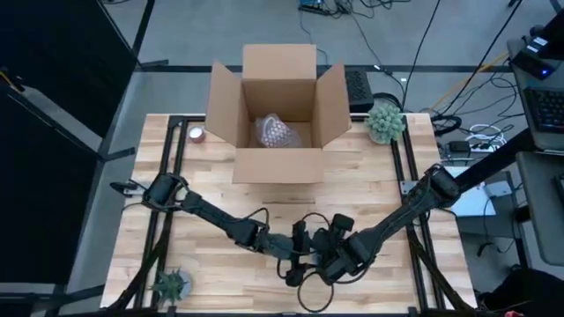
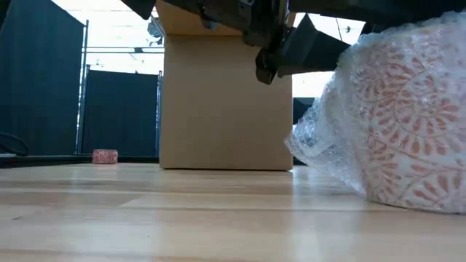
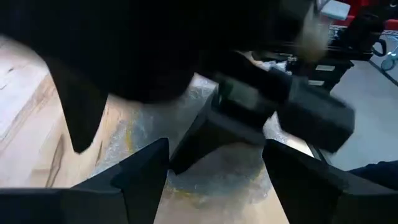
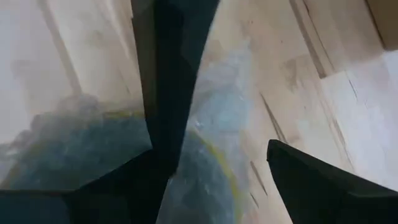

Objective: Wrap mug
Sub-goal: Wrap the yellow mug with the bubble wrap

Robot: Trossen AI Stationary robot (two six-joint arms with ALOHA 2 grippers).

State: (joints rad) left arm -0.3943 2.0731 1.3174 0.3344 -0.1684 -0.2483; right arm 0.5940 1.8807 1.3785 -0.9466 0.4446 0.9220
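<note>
Grippers left (image 1: 298, 261) and right (image 1: 324, 264) meet over bubble-wrapped mug (image 2: 408, 124) (both spread wide).

Open cardboard box (image 1: 278, 114) at the far middle of the bench (image 1: 211, 211), flaps spread outward. A bubble-wrapped bundle (image 1: 278, 132) lies inside it. Small pinkish roll (image 1: 196, 134) sits on the bench just beside the box's left flap; in the low view it shows as a small pink patterned object left of the box. Small green plant (image 1: 385, 121) at the far right corner of the bench. A second green plant (image 1: 171, 284) at the near left corner. Black keyboard (image 1: 359, 90) behind the box, off the bench. Cables (image 1: 476, 132) trail over the floor to the right.
</note>
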